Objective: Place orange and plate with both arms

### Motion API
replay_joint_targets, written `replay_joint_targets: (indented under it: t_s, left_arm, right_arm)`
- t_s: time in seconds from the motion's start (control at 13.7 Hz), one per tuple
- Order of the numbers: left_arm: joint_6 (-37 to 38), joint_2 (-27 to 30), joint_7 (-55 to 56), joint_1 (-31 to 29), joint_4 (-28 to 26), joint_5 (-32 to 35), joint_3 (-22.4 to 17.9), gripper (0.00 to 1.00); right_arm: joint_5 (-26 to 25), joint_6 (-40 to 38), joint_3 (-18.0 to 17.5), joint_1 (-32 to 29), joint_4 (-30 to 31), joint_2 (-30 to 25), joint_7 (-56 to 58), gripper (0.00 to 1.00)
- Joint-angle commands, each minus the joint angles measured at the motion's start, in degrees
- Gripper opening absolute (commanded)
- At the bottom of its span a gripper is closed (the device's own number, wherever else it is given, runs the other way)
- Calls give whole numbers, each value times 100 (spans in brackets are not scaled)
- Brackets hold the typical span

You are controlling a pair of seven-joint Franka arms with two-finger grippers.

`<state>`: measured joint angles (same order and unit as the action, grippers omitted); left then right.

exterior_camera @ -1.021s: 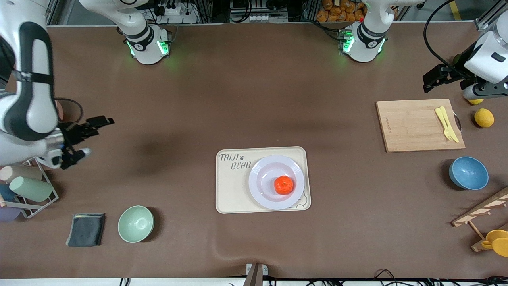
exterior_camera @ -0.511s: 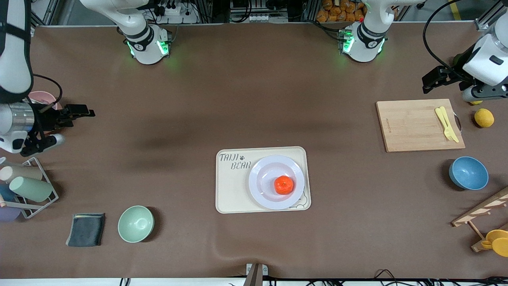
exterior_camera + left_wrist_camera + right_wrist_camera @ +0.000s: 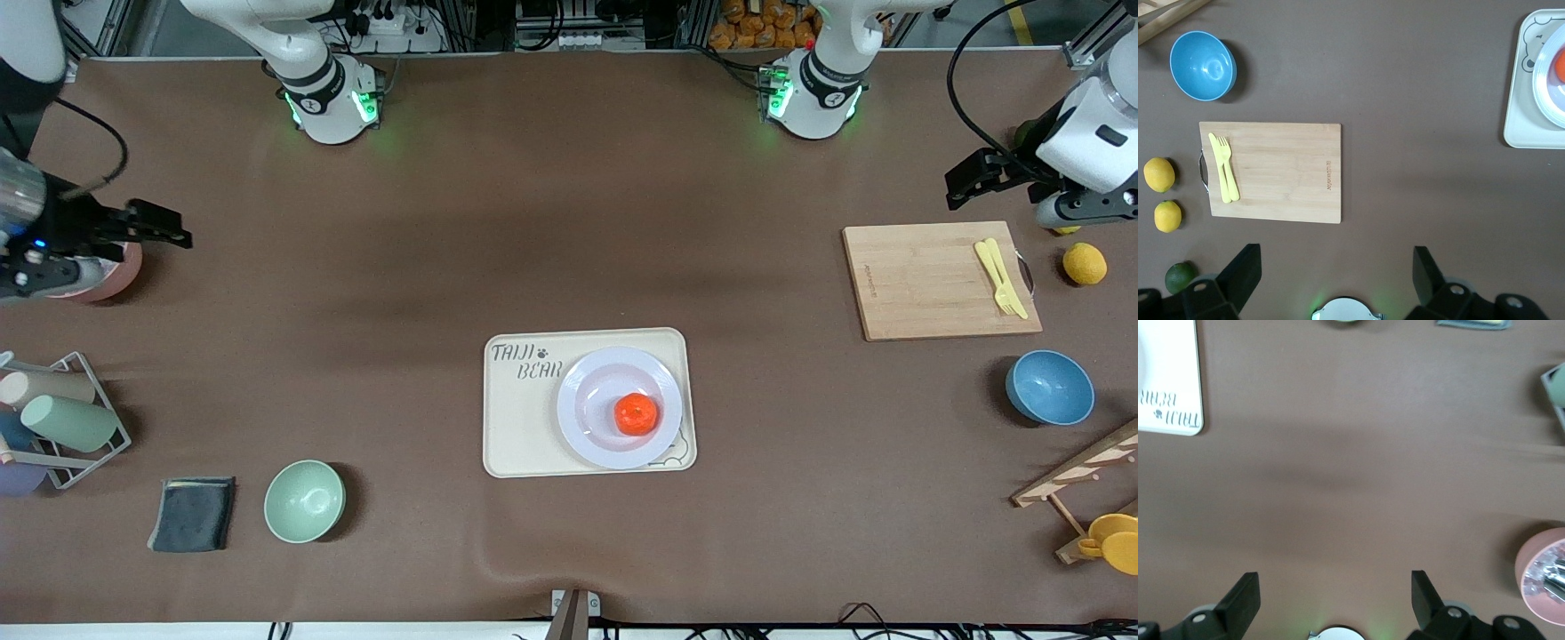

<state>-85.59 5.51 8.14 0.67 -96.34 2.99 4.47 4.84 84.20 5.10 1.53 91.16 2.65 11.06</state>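
We see the small red-orange orange (image 3: 637,414) on the round pale lavender plate (image 3: 590,391); left gripper (image 3: 1337,280) over bare table, right gripper (image 3: 1335,600) over a pink bowl (image 3: 117,271), both spread wide.

Bear tray (image 3: 520,418), cutting board (image 3: 925,280), bowls (image 3: 304,500).

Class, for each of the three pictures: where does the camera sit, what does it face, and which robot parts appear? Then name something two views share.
Front view: high across the table, facing both bases; shows the orange on the plate, the right gripper and the left gripper.
Left wrist view: on the left arm, looking down on the cutting board; its open fingers show.
Right wrist view: looking down on bare table; its open fingers show.
Shared: the tray appears in all three.
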Motion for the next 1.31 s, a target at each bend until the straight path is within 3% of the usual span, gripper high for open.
replay_joint_targets:
  t_s: [0.0,0.29,0.66,1.24]
  left_arm:
    - [-63,64,12,-40,-60,-35,36,100]
    - [-63,81,-23,-31,-52,-70,45,100]
    - [-63,204,-14,-31,-25,-88,80,100]
    - [-55,240,-14,-31,-8,-106,80,100]
  right_arm:
    - [-88,-158,-185,-215,-142,-36,-157,100]
    - [-88,-264,-264,-197,-283,-27,-956,100]
    - [-527,-203,-431,-162,-327,-27,-1001,100]
    - [-537,-35,-405,-127,-327,8,-992,100]
